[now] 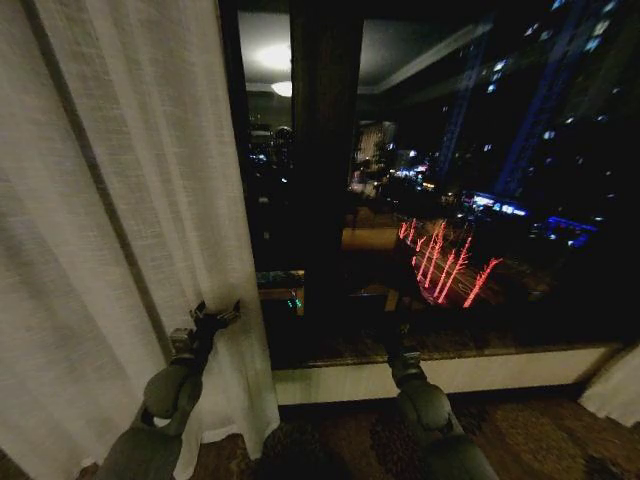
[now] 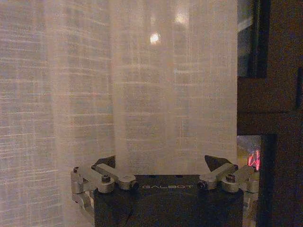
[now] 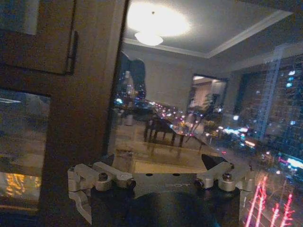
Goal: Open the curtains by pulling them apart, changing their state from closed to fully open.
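Clearly marked GALBOT, the left gripper (image 2: 163,165) stands wide against the curtains (image 2: 142,94); right gripper (image 3: 165,165) wide too.

Sheer off-white pleated curtains (image 1: 120,230) bunched at window's left side, right panel (image 1: 615,385) at far right.

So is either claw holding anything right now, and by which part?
Nothing is gripped. The left claw is open against the inner edge of the left sheer curtain, fabric hanging between its fingers. The right claw is open, facing the window glass.
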{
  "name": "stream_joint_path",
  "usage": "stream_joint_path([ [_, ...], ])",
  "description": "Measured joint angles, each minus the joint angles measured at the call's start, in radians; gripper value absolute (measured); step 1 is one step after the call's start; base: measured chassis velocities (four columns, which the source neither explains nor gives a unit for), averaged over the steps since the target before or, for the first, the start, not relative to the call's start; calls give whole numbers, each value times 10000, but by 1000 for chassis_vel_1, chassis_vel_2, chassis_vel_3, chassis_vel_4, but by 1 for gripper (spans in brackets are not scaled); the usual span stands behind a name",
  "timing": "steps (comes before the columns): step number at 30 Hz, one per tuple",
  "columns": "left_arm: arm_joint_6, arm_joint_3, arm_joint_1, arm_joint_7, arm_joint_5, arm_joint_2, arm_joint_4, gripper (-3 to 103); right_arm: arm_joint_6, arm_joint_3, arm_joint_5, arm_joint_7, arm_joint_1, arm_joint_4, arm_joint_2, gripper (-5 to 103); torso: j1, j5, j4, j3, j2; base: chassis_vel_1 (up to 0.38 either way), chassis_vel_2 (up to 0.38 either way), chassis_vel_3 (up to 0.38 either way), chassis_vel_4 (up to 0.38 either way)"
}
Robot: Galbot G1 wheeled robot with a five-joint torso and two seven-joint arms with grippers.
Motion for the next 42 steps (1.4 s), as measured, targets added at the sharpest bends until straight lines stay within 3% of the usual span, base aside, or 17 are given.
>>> stream_joint_path([
  [7,121,92,-368,-223,-9,48,320,82,59,132,13,22,-15,-67,44,100,0,0,2,-1,1,0,0,0,0],
  [9,178,67,-389,-225,-93,81,323,70,68,113,14,25,33,-99,75,100,-1,0,3,0,0,0,0,0,0],
  [12,196,35,-388,-225,-136,104,323,64,75,92,15,27,81,-123,86,100,-1,0,3,0,1,0,0,0,0],
  [16,196,-74,-345,-246,-167,107,344,43,120,68,23,27,111,-133,93,100,-1,0,2,-1,1,0,0,0,0],
  [18,196,-96,-327,-246,-173,107,344,43,140,58,24,27,113,-136,98,100,-1,0,3,-1,1,0,0,0,0],
  [22,195,-222,-221,-241,-259,140,250,22,195,17,25,24,153,-143,118,100,-1,0,2,-1,1,0,0,0,0],
  [24,196,-253,-200,-241,-291,146,224,22,198,4,25,22,172,-145,120,100,-2,0,2,-1,1,0,0,0,0],
  [28,213,-423,-86,-234,-407,222,75,2,201,-131,13,18,264,-146,142,100,-1,0,2,-1,1,0,0,0,0],
  [42,216,-855,461,-101,-493,331,-347,0,162,-326,-906,-108,255,-282,203,100,-1,0,2,-1,1,0,0,0,0],
])
